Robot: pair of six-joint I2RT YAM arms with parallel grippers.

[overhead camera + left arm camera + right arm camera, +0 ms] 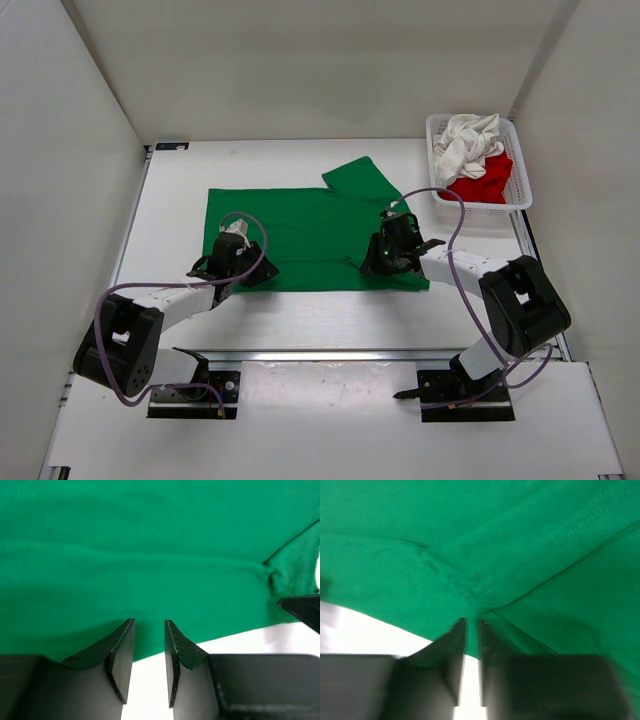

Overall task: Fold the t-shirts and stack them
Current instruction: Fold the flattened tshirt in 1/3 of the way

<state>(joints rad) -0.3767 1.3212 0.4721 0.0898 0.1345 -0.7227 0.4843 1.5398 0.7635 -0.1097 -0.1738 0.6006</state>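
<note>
1. Left: the left fingers [149, 622] stand parted at the near hem of the green t-shirt [300, 230]. The cloth edge lies across their tips and is not clamped. The near side, with its sleeve, is already folded in over the shirt, with the hem to be taken at both ends.
2. Centre: the green t-shirt lies partly folded on the white surface [175, 250], one sleeve jutting out at its far right corner.
3. Right: the right fingers [472, 621] are pinched almost together on the same shirt at its near right edge. Wrinkles run into their tips beside a stitched seam.
4. Far right: the white t-shirt [465, 140] and the red t-shirt [485, 182] sit crumpled in the mesh basket [522, 180], well apart from both arms and not yet folded.
5. Next, by this judgement, the left fingers must close on the hem. Both arms can then lift together and carry the near edge evenly toward the far one, or the cloth may skew.
</note>
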